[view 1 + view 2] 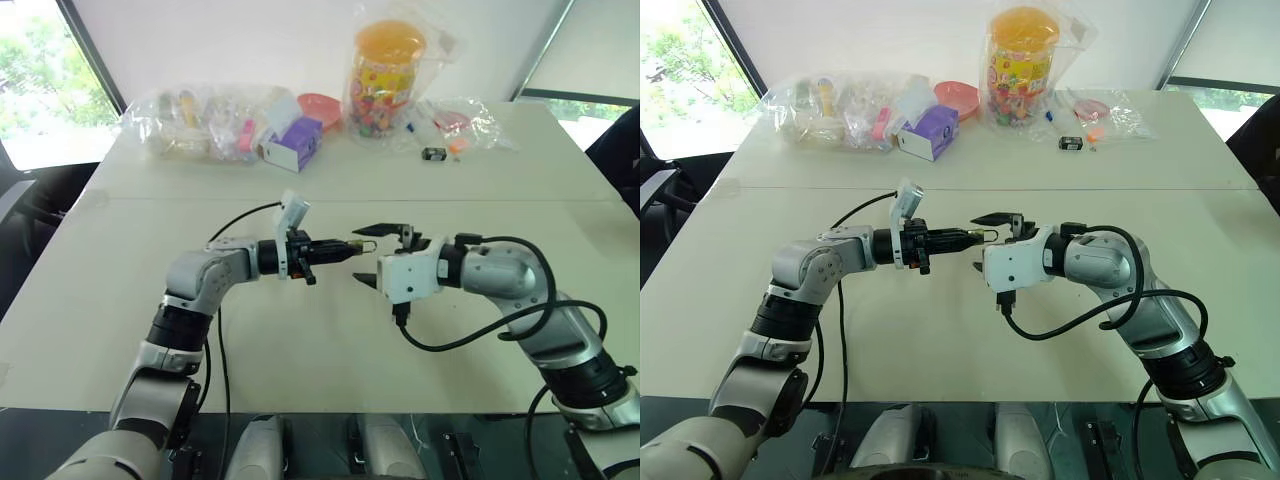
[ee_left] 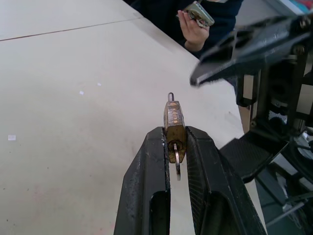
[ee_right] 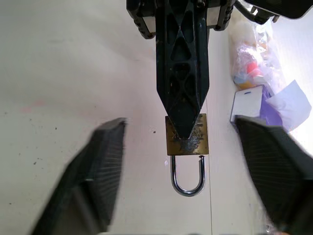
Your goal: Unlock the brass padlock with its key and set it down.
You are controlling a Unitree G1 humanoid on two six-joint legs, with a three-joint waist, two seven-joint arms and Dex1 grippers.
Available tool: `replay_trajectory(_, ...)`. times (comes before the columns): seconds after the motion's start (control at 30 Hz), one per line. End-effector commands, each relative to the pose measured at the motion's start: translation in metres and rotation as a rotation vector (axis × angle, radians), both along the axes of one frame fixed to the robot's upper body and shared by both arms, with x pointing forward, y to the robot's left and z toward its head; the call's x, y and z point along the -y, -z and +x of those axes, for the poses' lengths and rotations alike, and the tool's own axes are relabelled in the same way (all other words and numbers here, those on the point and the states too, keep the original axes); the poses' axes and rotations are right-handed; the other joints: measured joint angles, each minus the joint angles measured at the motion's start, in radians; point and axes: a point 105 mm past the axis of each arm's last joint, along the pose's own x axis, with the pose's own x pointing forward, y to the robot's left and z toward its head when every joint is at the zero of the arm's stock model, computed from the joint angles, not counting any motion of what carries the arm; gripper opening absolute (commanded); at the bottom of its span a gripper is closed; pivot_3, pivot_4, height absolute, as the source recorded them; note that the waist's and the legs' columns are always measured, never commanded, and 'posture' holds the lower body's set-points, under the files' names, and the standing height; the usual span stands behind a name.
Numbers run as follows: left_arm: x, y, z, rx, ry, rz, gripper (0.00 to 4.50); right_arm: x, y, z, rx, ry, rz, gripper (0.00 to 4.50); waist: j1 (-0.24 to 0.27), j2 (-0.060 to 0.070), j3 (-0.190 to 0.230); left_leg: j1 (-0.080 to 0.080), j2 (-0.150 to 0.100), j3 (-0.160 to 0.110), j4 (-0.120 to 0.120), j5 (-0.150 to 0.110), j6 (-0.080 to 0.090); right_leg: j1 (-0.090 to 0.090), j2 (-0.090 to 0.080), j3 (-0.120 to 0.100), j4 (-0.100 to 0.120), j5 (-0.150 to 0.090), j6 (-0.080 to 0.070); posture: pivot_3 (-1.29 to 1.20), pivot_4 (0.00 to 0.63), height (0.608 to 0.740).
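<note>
Padlock of brass (image 3: 187,134) sits pinched in our left hand (image 2: 176,147) above the tabletop (image 1: 300,330), key (image 2: 177,164) in its base, shackle (image 3: 187,177) sprung open toward our right hand (image 3: 186,161); that hand's fingers spread wide, just beside the shackle, touching nothing.

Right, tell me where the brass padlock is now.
The brass padlock is clamped between the left gripper fingers, held above the table's middle, its shackle pointing toward the open right gripper facing it.
</note>
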Motion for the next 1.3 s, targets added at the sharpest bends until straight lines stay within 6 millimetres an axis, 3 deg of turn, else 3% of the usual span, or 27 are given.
replay_trajectory(0.03, -0.005, -0.008, -0.001, 0.05, 0.015, -0.004, 0.0, 0.006, -0.013, -0.007, -0.043, 0.019, 0.069, 4.44, 0.001, 0.0, 0.0, 0.0, 0.0, 0.0, 0.0, 0.0, 0.0, 0.0, 0.0, 0.0, 0.0, 0.0, 0.0, 0.0, 0.15, 0.735)
replay_trajectory(0.07, -0.007, -0.008, -0.001, 0.054, 0.018, 0.002, 0.0, 0.008, -0.017, -0.006, -0.088, 0.048, 0.136, 4.44, 0.001, 0.0, 0.0, 0.0, 0.0, 0.0, 0.0, 0.0, 0.0, 0.0, 0.0, 0.0, 0.0, 0.0, 0.0, 0.0, 0.15, 0.735)
replay_trajectory(0.17, -0.009, -0.008, -0.004, 0.062, 0.041, 0.011, 0.0, 0.012, -0.028, -0.002, -0.167, 0.101, 0.291, 3.41, 0.001, 0.0, 0.0, 0.0, 0.0, 0.0, 0.0, 0.0, 0.0, 0.0, 0.0, 0.0, 0.0, 0.0, 0.0, 0.0, 0.15, 0.735)
replay_trajectory(0.37, -0.007, -0.012, -0.009, 0.062, 0.078, -0.001, 0.0, 0.012, -0.033, 0.005, -0.21, 0.152, 0.392, 0.2, 0.0, 0.0, 0.0, 0.0, 0.0, 0.0, 0.0, 0.0, 0.0, 0.0, -0.001, 0.0, 0.0, 0.0, 0.0, 0.0, 0.15, 0.735)
replay_trajectory(0.4, -0.007, -0.013, -0.009, 0.061, 0.082, -0.003, 0.0, 0.012, -0.034, 0.005, -0.213, 0.155, 0.399, 0.06, 0.0, 0.0, 0.0, 0.0, 0.0, 0.0, 0.0, 0.0, 0.0, 0.0, -0.001, 0.0, 0.0, 0.0, 0.0, 0.0, 0.15, 0.735)
replay_trajectory(0.83, -0.007, -0.024, -0.015, 0.047, 0.136, -0.053, 0.0, 0.003, -0.016, 0.006, -0.269, 0.159, 0.406, 0.06, 0.0, 0.0, 0.0, 0.0, 0.0, 0.0, 0.0, 0.0, 0.0, 0.0, 0.0, 0.0, 0.0, 0.0, 0.0, 0.0, 0.15, 0.735)
replay_trajectory(1.3, -0.009, -0.029, -0.014, 0.061, 0.131, -0.064, 0.0, 0.012, 0.003, 0.007, -0.292, 0.188, 0.359, 0.06, 0.001, 0.0, 0.0, 0.0, 0.0, 0.0, 0.0, 0.0, 0.0, 0.0, 0.0, 0.0, 0.0, 0.0, 0.0, 0.0, 0.15, 0.735)
